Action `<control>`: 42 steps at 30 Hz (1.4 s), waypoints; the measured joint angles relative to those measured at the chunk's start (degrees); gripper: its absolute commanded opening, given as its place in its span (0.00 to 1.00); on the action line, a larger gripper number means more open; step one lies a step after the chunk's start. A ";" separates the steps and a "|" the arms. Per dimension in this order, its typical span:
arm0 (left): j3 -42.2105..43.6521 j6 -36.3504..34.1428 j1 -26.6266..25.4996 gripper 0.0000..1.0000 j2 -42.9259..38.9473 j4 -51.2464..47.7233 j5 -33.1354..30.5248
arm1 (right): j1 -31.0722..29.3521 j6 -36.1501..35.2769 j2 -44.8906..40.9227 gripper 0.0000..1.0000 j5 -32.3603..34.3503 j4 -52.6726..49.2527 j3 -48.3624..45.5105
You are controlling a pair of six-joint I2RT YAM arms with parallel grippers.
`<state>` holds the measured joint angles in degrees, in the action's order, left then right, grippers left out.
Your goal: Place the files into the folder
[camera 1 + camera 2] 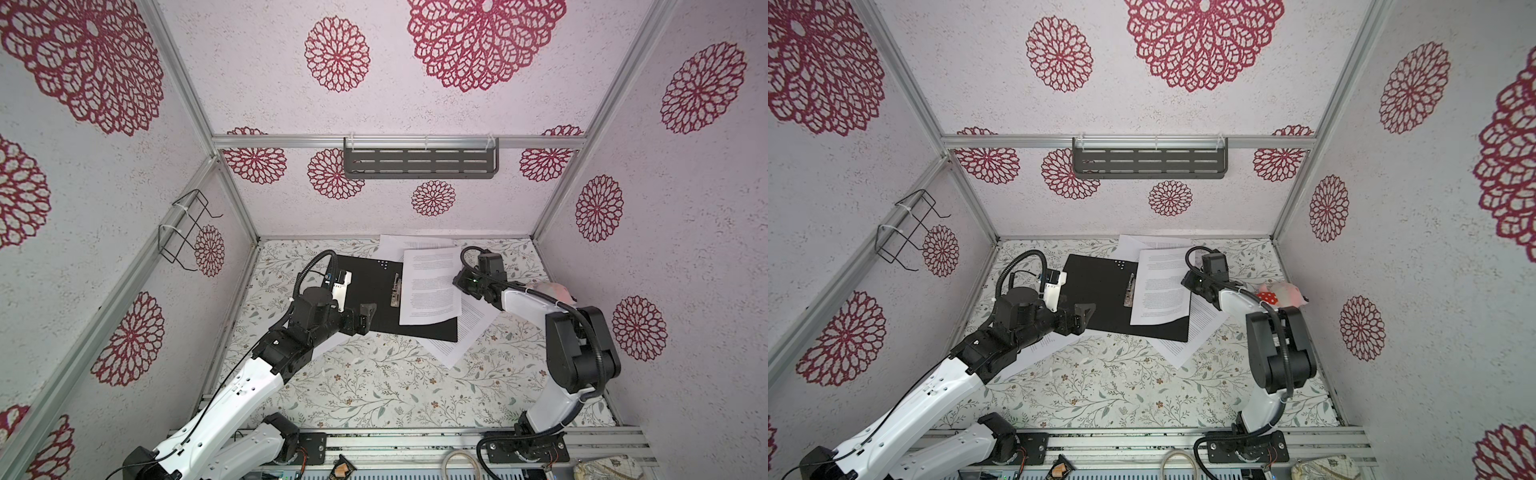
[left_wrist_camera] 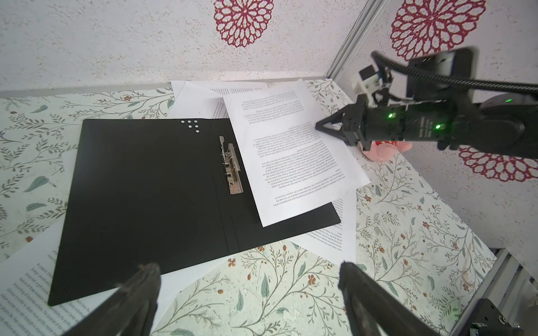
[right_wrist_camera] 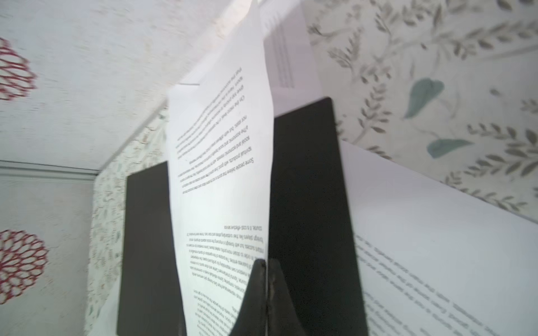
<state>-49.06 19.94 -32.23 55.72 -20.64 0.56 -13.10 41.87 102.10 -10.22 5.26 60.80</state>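
A sheet is being laid into the folder [image 1: 365,286], which lies open on the table with its black inside upward. The right claw [image 2: 319,127] is clenched on the outer edge of one printed sheet [image 1: 430,286]. From the claw's tips the sheet runs inward across the folder's nearer half, its far side ending just beside the metal clip [image 1: 395,291]. It sits slightly askew and overhangs the folder's back edge.

The left claw [image 1: 365,316] is spread wide and grasps nothing – it hangs over the folder's front edge, with the bare black half just ahead of it.

By judgement, the sheet needs to be squared to the folder and let go. Three more sheets are left outside: one [image 1: 399,245] beyond the held sheet, one [image 1: 465,332] under the folder corner below the right claw, and one [image 2: 32,279] beneath the left claw, partly pinned by the folder. Those would have to be slid free without dragging the folder.

The table [image 1: 374,386] is covered with a pale cloth of leaves and small flowers. The walls [image 1: 249,75] are white and rough, printed with red rosettes – a grey slotted shelf [image 1: 419,164] and a wire rack [image 1: 183,232] are fixed to them.
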 measured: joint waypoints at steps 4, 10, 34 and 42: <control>0.00 0.00 0.00 0.99 0.07 0.00 0.09 | -0.70 0.07 2.25 0.00 0.26 1.33 -2.21; 0.00 0.00 0.00 0.99 0.28 0.02 0.42 | -1.95 0.37 2.25 0.00 0.57 4.87 -2.29; 0.00 0.00 0.00 0.99 1.68 -0.22 1.05 | -2.49 3.28 3.67 0.00 -0.48 6.97 -2.29; 0.00 0.00 0.00 0.99 1.99 -0.22 1.49 | -2.71 3.23 3.67 0.00 -0.55 6.97 -2.29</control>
<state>-49.06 19.94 -32.23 57.71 -20.86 2.04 -15.81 45.10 105.78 -10.76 12.23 58.50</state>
